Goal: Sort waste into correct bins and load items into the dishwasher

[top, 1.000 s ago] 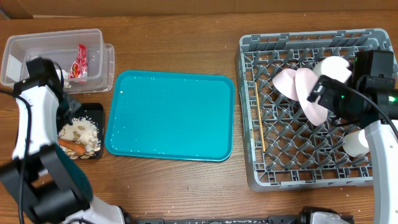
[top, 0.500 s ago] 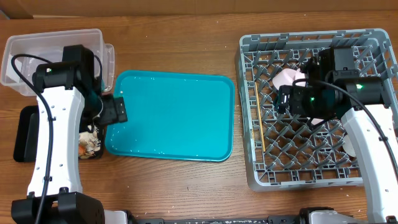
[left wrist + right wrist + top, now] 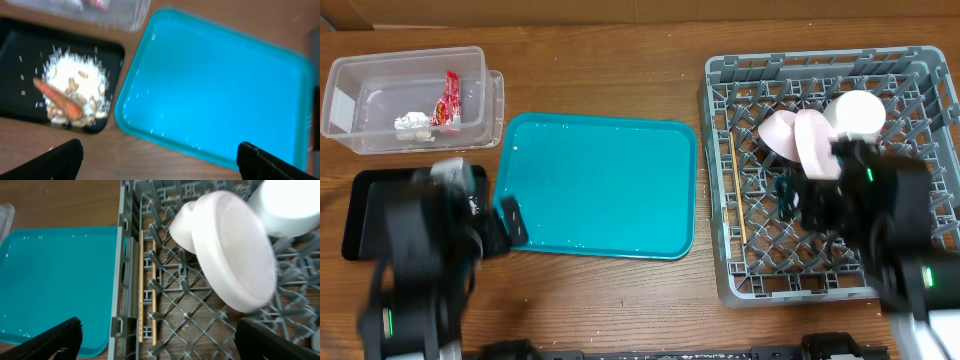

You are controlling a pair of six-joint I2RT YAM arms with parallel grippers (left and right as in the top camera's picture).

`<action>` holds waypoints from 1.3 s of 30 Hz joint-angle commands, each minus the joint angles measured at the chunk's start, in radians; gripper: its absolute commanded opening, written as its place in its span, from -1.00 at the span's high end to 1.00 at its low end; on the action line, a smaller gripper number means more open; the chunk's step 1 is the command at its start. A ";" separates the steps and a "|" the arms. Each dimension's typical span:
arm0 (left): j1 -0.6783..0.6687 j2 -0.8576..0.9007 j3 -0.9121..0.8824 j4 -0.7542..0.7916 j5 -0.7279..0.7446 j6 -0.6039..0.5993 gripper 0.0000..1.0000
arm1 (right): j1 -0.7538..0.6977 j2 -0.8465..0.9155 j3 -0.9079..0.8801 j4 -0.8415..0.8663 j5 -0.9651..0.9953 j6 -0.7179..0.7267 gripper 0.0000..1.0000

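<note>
**Sorting done, both arms withdrawn**

Left of the teal plastic serving tray (image 3: 595,185): clear rectangular tub (image 3: 360,85) with red-and-white wrapper (image 3: 450,100); shallow black tray (image 3: 20,45) with orange carrot (image 3: 57,100). Right of it: grey lattice dish rack (image 3: 740,280), loaded with pale-pink bowls (image 3: 235,255). Left gripper (image 3: 157,152) and right gripper (image 3: 157,330), spread and empty, have been pulled back; task judged finished.

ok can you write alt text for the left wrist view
A shallow black tray holding rice, beige scraps and an orange carrot sits on a wooden table, left of a teal tray. A clear tub edges the top, and the open left end effector shows two dark fingertips at the bottom corners.
</note>
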 commanded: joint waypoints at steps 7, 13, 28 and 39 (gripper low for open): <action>0.000 -0.316 -0.110 0.044 0.027 -0.117 -1.00 | -0.003 -0.231 -0.044 -0.101 0.060 -0.008 -1.00; 0.000 -0.324 -0.110 -0.023 0.027 -0.117 -0.99 | -0.003 -0.225 -0.044 -0.129 0.060 -0.008 -1.00; 0.000 -0.324 -0.110 -0.116 0.027 -0.117 -1.00 | -0.002 -0.264 -0.044 -0.140 0.060 -0.018 -1.00; 0.000 -0.324 -0.110 -0.116 0.027 -0.117 -1.00 | -0.002 -0.679 -0.344 0.193 0.029 -0.015 -1.00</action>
